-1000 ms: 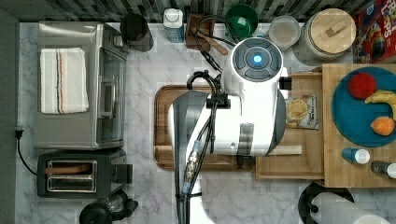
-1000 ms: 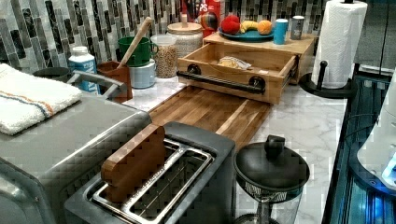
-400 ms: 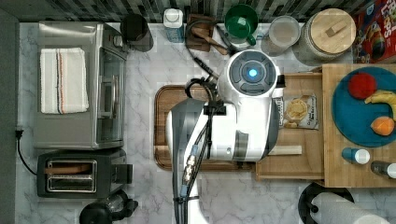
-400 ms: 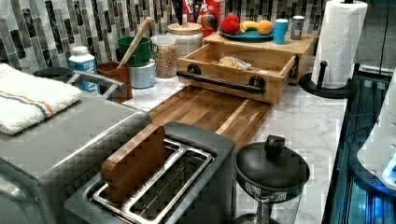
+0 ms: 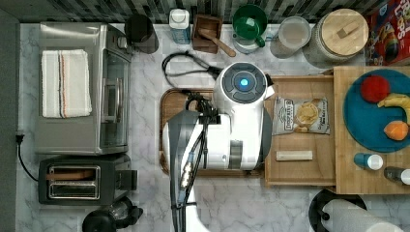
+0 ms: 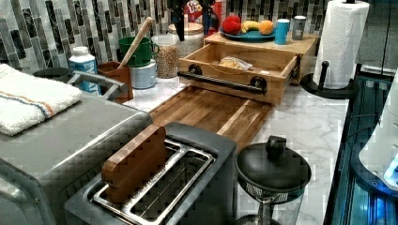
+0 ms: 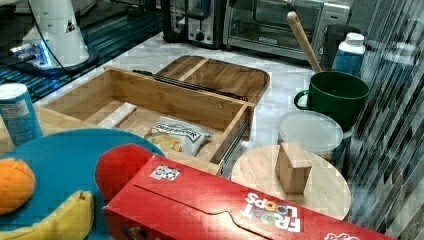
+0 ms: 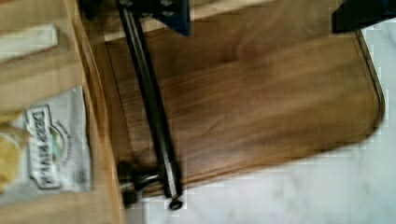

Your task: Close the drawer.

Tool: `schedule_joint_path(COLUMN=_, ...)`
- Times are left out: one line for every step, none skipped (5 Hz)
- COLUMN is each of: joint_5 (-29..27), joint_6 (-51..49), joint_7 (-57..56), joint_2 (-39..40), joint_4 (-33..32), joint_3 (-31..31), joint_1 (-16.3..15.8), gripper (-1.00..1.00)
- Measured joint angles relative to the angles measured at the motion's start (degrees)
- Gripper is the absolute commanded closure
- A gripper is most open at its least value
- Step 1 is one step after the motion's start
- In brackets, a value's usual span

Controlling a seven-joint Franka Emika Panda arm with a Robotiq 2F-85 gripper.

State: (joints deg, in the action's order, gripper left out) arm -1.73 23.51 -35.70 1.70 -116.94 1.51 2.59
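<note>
**Drawer stands pulled out over the bench**

The drawer (image 5: 300,159) is seen drawn well out from under the cabinet top (image 5: 348,179), its front reaching the near edge of the cutting board (image 6: 206,110). A black bar handle (image 6: 223,80) is fixed across the drawer's front on two round mounts. Inside the drawer, a chip bag (image 5: 300,116) is laid flat near the middle, and a pale stick-shaped packet (image 5: 294,155) is set beside it, apart from the bag.

In the top view, the arm (image 5: 232,125) is held over the cutting board and over the drawer's front edge. In the wrist view, the handle (image 8: 149,102) is shown running along the drawer's front, with the cutting board (image 8: 261,93) just beyond it; dark parts of the gripper (image 8: 173,14) are glimpsed at the handle's far end. The gripper is opened wide, and nothing is held.

On the cabinet top behind the drawer, a blue plate (image 5: 370,125) with fruit is carried. A green mug (image 7: 335,97) is stacked on another mug near the drawer's corner.
</note>
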Motion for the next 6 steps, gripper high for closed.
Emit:
schedule_joint_path(joint_5=2.25, joint_6=-1.89, joint_7=-11.02, joint_2=0.11, joint_4=-1.34, joint_3=0.01, joint_1=-0.01, gripper=1.0)
schedule_joint_path(joint_5=2.17, joint_6=1.13, joint_7=-14.38, joint_2=0.1, joint_4=-2.69, joint_3=0.01, joint_1=0.02, gripper=1.0)
schedule_joint_path(joint_5=2.74, joint_6=5.67, joint_7=-15.47, joint_2=0.13, joint_4=-3.8, joint_3=0.24, joint_1=0.02, gripper=1.0)
schedule_joint_path(joint_5=2.8, joint_6=11.34, joint_7=-15.86, joint_2=0.12, joint_4=-5.15, joint_3=0.92, joint_1=0.24, gripper=1.0)
schedule_joint_path(joint_5=3.52, joint_6=14.98, joint_7=-15.86, joint_2=0.12, joint_4=-6.83, joint_3=0.99, joint_1=-0.17, gripper=1.0)
schedule_joint_path(joint_5=3.49, joint_6=19.43, joint_7=-16.09, joint_2=0.91, joint_4=-9.06, joint_3=1.54, joint_1=-0.2, gripper=1.0)
